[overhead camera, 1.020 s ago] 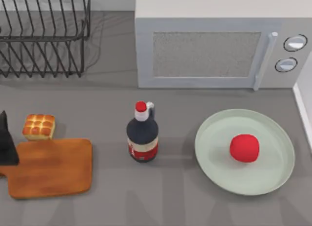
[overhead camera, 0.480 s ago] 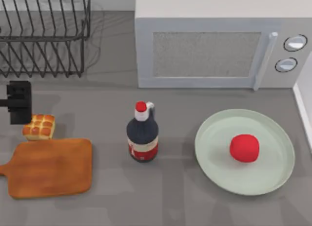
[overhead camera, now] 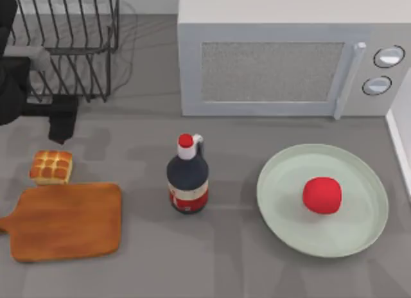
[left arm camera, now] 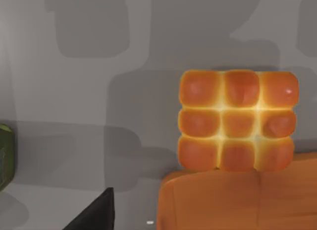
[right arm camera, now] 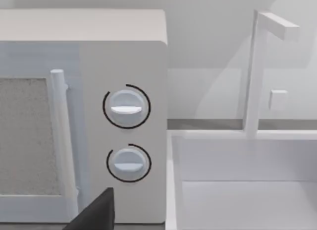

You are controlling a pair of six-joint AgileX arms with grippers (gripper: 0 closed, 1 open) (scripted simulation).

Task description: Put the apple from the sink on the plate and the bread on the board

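Since the earlier frames, the left end effector (overhead camera: 62, 126) has travelled from beside the board's handle toward the back left of the desk (overhead camera: 244, 266), and it now hangs above the desk surface just behind the bread (overhead camera: 51, 167), in front of the black wire dish rack (overhead camera: 61, 47). Whether its fingers are released or clenched cannot be told from these views.

The bread sits on the desk, just behind the back edge of the board (overhead camera: 64, 221); from above the two look touching or nearly so. In the left wrist view the bread (left arm camera: 238, 120) lies directly beneath the camera, its grid-scored top facing up, with the board's edge (left arm camera: 237, 202) at its side.

The apple (overhead camera: 322, 195) rests on the plate (overhead camera: 282, 211), at the plate's middle, at the desk's right side.

Between board and plate stands a dark bottle (overhead camera: 187, 179) with a red cap, upright. A white microwave (overhead camera: 289, 60) occupies the back of the desk.

The right wrist view faces the microwave's two dials (right arm camera: 127, 107) and the white sink (right arm camera: 247, 190) beside it; the right end effector's state cannot be told.
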